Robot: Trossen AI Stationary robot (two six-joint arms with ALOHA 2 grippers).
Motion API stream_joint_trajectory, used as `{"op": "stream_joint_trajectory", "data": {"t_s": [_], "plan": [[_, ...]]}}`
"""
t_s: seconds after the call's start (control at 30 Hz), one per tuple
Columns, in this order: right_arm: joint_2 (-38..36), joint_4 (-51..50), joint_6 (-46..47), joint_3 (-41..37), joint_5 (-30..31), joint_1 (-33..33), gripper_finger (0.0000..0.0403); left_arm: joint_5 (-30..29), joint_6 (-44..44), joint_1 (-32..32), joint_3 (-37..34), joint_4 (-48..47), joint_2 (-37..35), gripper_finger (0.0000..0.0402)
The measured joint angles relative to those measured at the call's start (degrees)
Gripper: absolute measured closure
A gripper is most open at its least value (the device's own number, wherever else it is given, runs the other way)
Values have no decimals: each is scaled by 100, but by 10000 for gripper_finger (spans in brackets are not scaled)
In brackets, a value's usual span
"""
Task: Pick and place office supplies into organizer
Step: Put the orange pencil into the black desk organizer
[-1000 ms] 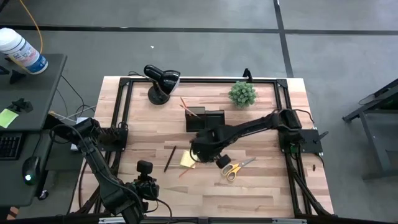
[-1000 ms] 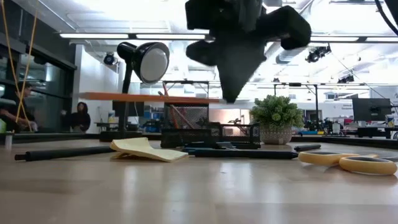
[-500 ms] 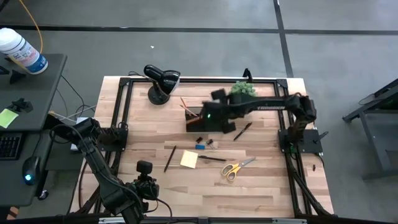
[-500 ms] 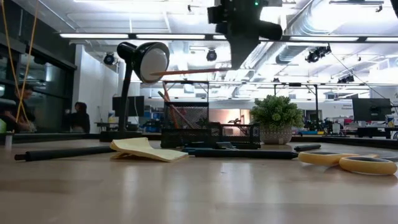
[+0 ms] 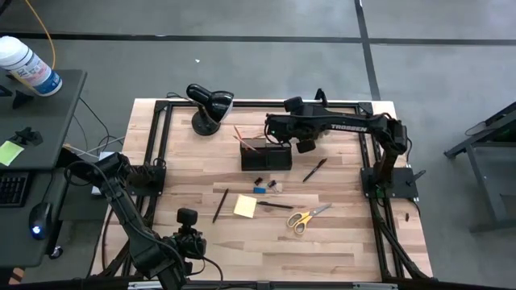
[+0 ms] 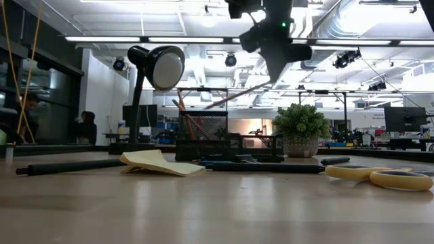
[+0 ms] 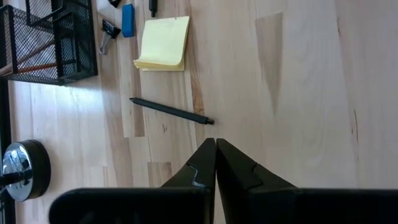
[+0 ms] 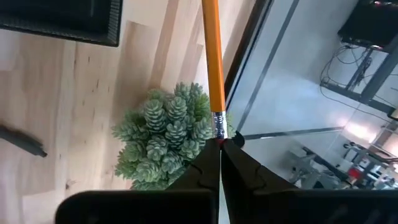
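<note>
Above the black wire-mesh organizer [image 5: 265,154] near the wooden table's [image 5: 339,242] far edge, the right gripper [image 8: 220,144] is clamped on a slim orange pencil [image 8: 212,62] by its metal-banded eraser end, while the left gripper [image 7: 216,144], fingers pressed together, hangs over bare planks near a flat yellow sticky-note pad [image 7: 163,43].

Overhead, table-level, two wrist cams

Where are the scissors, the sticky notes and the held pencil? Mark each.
scissors [image 5: 305,217]: high view, where handles meet blades.
sticky notes [image 7: 163,42]: left wrist view, middle of the top sheet.
pencil [image 8: 213,56]: right wrist view, orange shaft above the metal band.
</note>
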Motion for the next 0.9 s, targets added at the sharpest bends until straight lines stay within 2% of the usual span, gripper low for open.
{"op": "stream_joint_trajectory", "data": {"t_s": [0.47, 0.73, 0.9], "plan": [[241, -77, -650, 0, 685, 413, 403, -24, 17, 0, 0, -28, 0, 401], [584, -55, -800, 2, 1569, 557, 403, -46, 24, -1, 0, -35, 0, 401], [621, 152, -980, 2, 1737, 570, 403, -48, 26, 0, 0, -35, 0, 401]]}}
